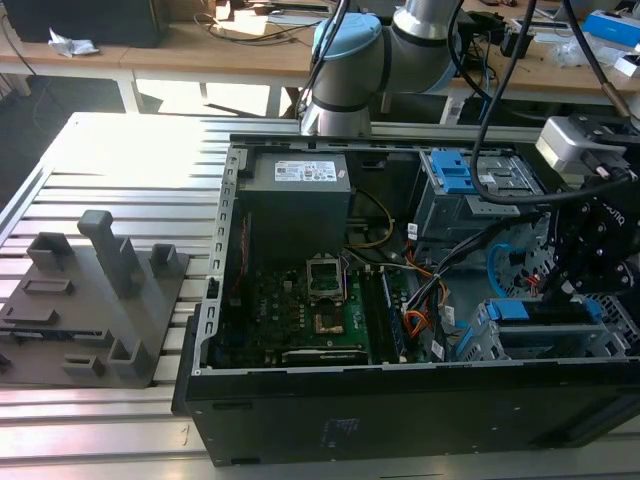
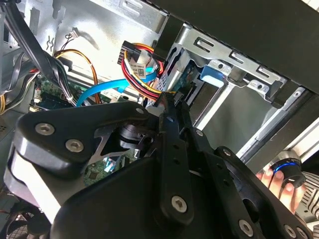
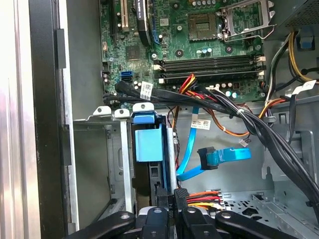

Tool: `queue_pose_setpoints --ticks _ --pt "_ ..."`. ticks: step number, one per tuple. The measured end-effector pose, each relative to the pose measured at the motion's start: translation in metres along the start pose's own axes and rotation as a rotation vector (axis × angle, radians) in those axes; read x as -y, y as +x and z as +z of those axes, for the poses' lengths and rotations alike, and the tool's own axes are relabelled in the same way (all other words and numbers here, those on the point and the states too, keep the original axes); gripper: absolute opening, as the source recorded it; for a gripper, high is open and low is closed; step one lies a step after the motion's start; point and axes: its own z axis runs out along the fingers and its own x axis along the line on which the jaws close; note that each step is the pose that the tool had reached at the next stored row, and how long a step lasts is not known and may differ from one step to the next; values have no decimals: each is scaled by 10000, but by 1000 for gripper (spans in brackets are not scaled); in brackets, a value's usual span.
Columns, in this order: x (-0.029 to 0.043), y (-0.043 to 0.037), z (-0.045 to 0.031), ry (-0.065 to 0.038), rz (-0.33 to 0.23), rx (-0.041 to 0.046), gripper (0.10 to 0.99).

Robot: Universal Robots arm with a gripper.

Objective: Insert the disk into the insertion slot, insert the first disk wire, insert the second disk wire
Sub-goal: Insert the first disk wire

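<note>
In the exterior view the open computer case [image 1: 400, 400] sits on a slatted metal table [image 1: 120, 150], and the gripper [image 1: 575, 280] hangs over it at the exterior view's right edge. Just below, in that view's lower right, the disk [image 1: 540, 318] lies in the insertion slot [image 1: 478, 335] with its blue caddy showing, and the second disk wire [image 1: 497, 262] arcs above it. A grey fixture [image 1: 95, 300] stands at the exterior view's left. In the second wrist view the gripper [image 2: 172, 104] has its fingers drawn narrow on the black plug of the first disk wire [image 2: 149, 84], close to the disk's blue handle [image 2: 215, 74]. In the first wrist view the gripper [image 3: 172, 196] pinches that plug right at the disk [image 3: 148, 144], which is inside the cage. Whether the plug is seated I cannot tell. The second disk wire [image 3: 212, 157] lies loose beside it, its end apart from the disk.
</note>
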Motion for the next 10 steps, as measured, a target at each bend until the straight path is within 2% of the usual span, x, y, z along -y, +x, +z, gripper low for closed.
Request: queue_pose_setpoints --ticks 4,10 --pt "-5 8 -116 0 1 -4 165" --pt "1 15 -118 1 -2 -4 165"
